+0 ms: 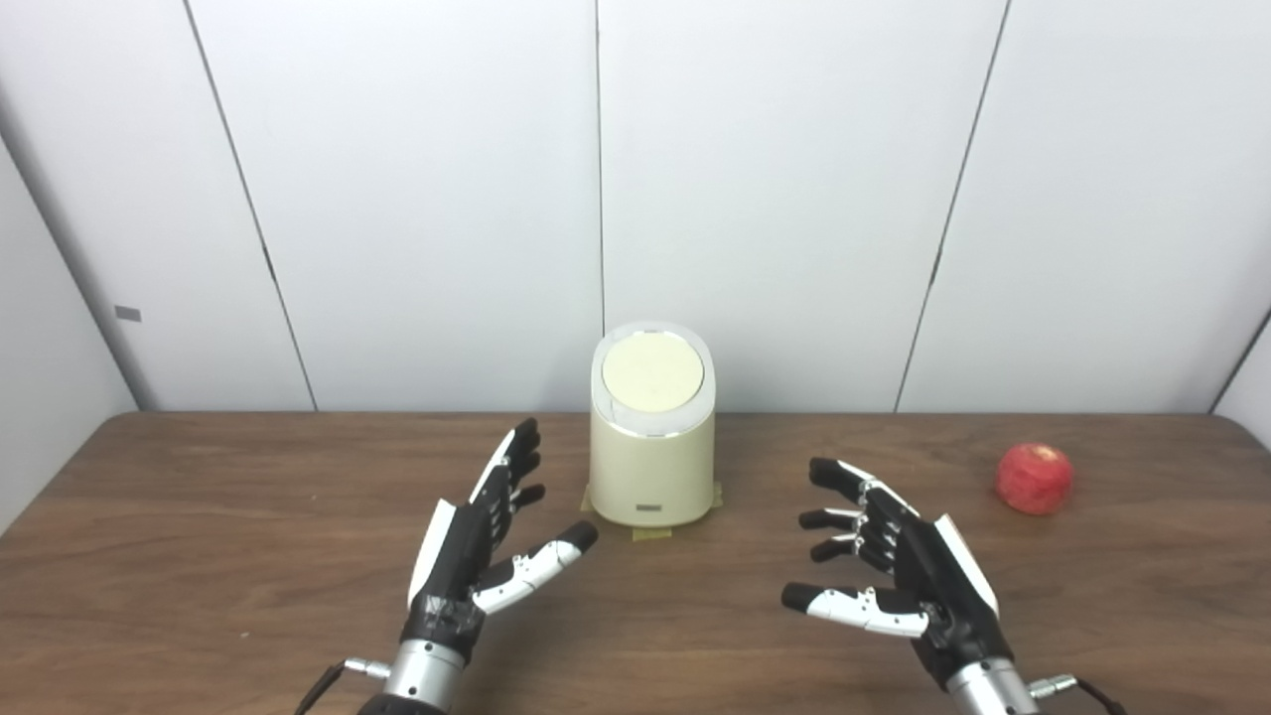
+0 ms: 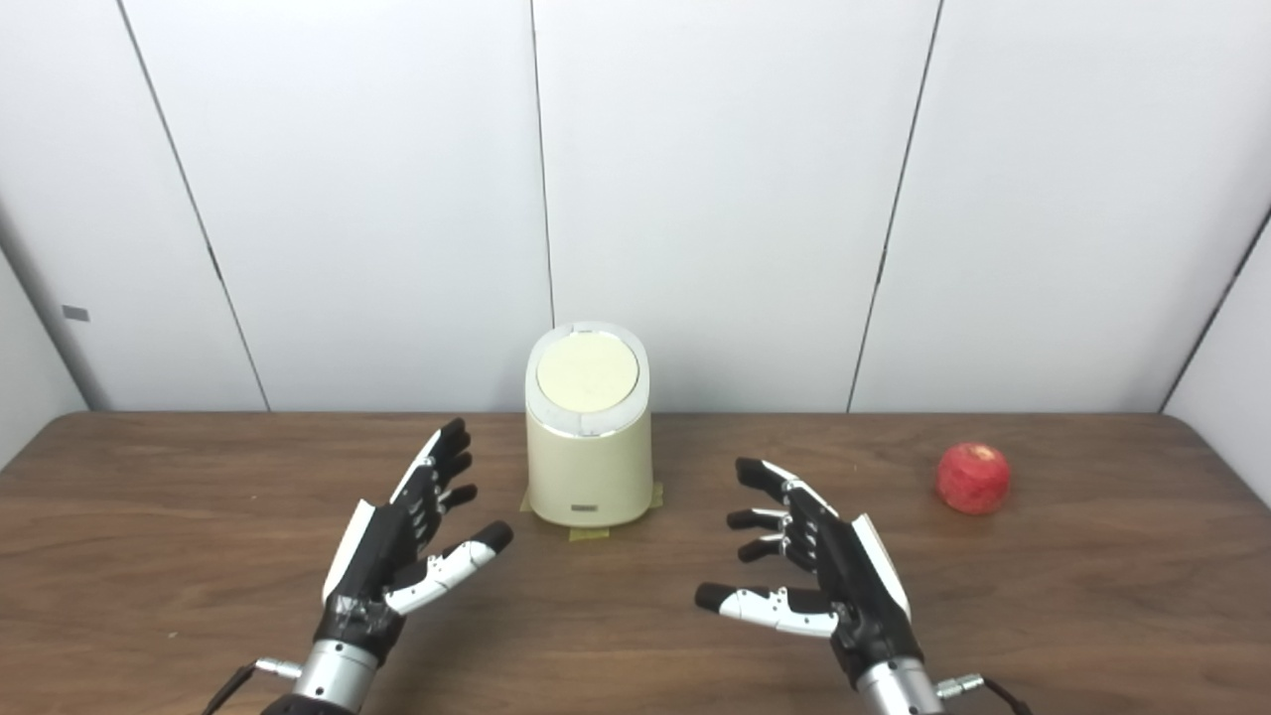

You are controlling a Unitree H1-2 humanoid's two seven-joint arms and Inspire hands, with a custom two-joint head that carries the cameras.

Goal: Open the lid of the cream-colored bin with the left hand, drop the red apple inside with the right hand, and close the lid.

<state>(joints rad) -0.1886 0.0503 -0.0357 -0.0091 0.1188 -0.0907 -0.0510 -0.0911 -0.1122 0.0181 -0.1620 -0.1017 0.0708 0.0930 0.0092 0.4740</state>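
Nearest to us, our two hands hover low over the table (image 1: 199, 556), one broad slab of dark brown wood grain with a rounded right corner. Our left hand (image 1: 477, 551) and right hand (image 1: 894, 566) are both black with white plates and silver wrists, fingers spread apart and holding nothing, palms turned toward each other. Between and beyond them stands one cream-colored bin (image 1: 651, 467), a smooth rounded cylinder at the back edge of the table. Its lid (image 1: 652, 374) is shut, a pale yellow disc tilted toward us inside a white ring. A small dark label (image 1: 650, 509) sits low on the bin's front; we cannot read it. Strips of tape (image 1: 650, 534) show at its base. One red apple (image 1: 1035, 479), round and faintly mottled, lies far right, well apart from the bin, beyond our right hand.
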